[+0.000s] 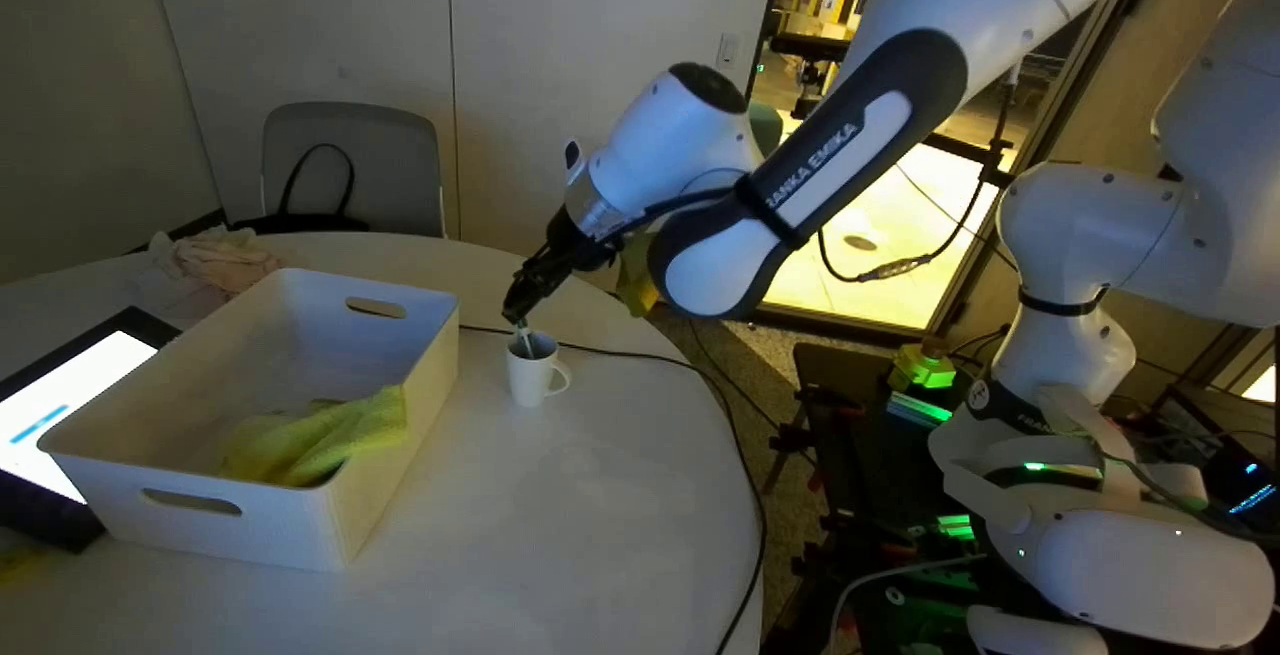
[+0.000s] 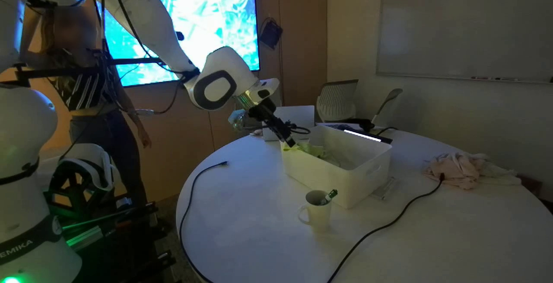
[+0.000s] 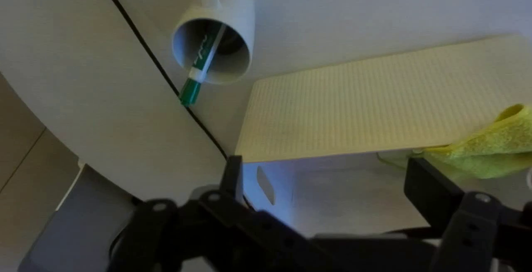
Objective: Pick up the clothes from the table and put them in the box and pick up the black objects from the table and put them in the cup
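Gripper (image 3: 327,176): jaws spread wide, nothing between them; bottom of wrist frame, apart from cup (image 2: 319,219) and box (image 1: 270,530), exact height unclear.
Cup: upright on counter (image 1: 560,545), lower middle in an exterior view; marker visible inside.
Marker (image 3: 202,58): green, leaning in cup, capped end poking past the rim, upper middle of wrist frame.
Cup risk: could tip or lose the marker if the gripper sweeps low and catches that end.
Yellow-green cloth (image 1: 330,440): in box, lower left of an exterior view, one fold up at the rim, maybe over it.
Cloth risk: could get dragged out, cause being that raised fold catching on a pass.
Black cable (image 3: 141,39): diagonal across counter, upper left of wrist frame, running by the cup; snag likely if jaws work down at the surface there.
Pink fabric (image 2: 460,170): on counter, right side of an exterior view; can't tell if it counts as clothes, so wrong or missed pick possible.
Black objects: bag on chair, black-framed tablet by box; guessing at one risks an empty grasp.
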Robot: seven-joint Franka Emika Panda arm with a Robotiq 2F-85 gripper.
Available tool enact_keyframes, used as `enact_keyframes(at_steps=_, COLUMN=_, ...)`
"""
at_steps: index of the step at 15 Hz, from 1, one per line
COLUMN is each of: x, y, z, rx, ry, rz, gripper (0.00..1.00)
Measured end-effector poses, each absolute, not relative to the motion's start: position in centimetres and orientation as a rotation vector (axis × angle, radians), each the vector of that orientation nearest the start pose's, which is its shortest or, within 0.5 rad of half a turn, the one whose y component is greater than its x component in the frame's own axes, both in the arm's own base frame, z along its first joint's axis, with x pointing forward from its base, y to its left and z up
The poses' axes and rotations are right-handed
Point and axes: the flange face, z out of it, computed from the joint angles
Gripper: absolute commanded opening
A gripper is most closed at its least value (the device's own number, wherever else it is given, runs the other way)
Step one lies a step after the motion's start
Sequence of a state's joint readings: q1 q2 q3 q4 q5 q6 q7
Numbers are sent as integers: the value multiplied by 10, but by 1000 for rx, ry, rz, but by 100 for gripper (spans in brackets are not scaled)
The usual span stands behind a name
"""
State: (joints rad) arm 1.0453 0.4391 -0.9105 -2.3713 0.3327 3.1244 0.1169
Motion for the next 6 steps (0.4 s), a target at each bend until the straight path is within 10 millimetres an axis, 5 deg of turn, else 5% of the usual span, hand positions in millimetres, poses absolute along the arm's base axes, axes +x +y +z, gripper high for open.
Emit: enact_keyframes(at_steps=6, x=525, y=28, z=328, rx=-3200, ry=23, rz=-454, gripper=100)
